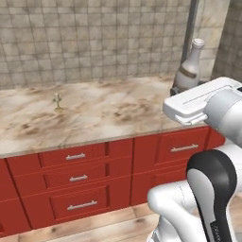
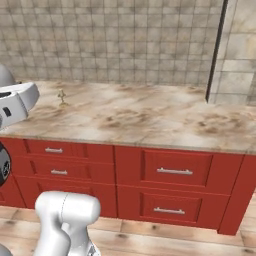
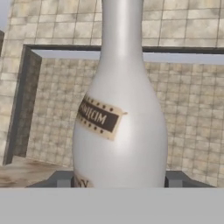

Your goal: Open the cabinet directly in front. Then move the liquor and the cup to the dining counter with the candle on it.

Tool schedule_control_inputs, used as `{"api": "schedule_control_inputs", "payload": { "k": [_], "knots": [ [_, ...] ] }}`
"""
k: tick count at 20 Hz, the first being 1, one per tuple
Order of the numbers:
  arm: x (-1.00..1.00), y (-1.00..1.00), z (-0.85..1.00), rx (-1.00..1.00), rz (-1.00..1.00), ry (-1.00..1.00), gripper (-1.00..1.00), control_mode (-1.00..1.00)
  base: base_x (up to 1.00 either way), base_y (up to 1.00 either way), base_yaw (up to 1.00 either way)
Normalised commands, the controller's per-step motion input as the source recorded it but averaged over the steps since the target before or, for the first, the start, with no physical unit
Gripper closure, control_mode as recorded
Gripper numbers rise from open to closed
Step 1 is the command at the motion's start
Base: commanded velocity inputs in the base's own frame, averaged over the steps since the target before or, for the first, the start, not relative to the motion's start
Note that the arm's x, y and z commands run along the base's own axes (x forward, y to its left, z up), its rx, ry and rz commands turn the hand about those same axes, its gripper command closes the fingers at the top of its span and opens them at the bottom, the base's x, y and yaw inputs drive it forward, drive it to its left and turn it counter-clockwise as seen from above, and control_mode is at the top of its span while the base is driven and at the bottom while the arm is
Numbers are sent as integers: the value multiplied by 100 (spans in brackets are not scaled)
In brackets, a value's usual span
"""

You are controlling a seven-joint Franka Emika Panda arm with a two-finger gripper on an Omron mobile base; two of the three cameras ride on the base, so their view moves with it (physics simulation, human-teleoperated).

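Note:
The liquor (image 3: 120, 131) is a pale grey-white bottle with a dark label band, upright and close in the hand view. My gripper (image 3: 119, 179) is shut on its bulbous body, one finger tip on each side. From the left base view, the liquor (image 1: 190, 64) rises behind my white hand at the right end of the dining counter (image 1: 104, 113); its base is hidden by the hand. The candle (image 1: 57, 100) stands on its small brassy holder far to the left on the marble top, as does the candle (image 2: 62, 96) in the right base view. The cup and the cabinet are out of view.
Red drawer fronts (image 1: 78, 178) with horizontal silver handles run below the marble top (image 2: 150, 117). A grey-brown tiled wall backs it. A dark vertical edge (image 2: 216, 50) marks a jutting wall at the counter's right end, just behind the bottle. Wooden floor lies below.

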Motion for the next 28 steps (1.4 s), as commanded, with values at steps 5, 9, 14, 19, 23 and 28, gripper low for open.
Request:
{"api": "schedule_control_inputs", "payload": {
  "k": [5, 9, 14, 19, 23, 28],
  "knots": [
    [0, 0, 0, 0, 0, 0, 100, 100, 58, -6, -1],
    [0, 0, 0, 0, 0, 0, 100, 100, 43, -27, 0],
    [0, 0, 0, 0, 0, 0, 100, 100, 5, 1, 3],
    [68, 3, -23, 0, 7, 23, 100, -100, 0, 0, 0],
    [92, 15, -26, 0, 8, 24, 100, -100, 0, 0, 0],
    [12, 25, -4, 0, 6, 1, 100, -100, 0, 0, 0]
  ]
}}
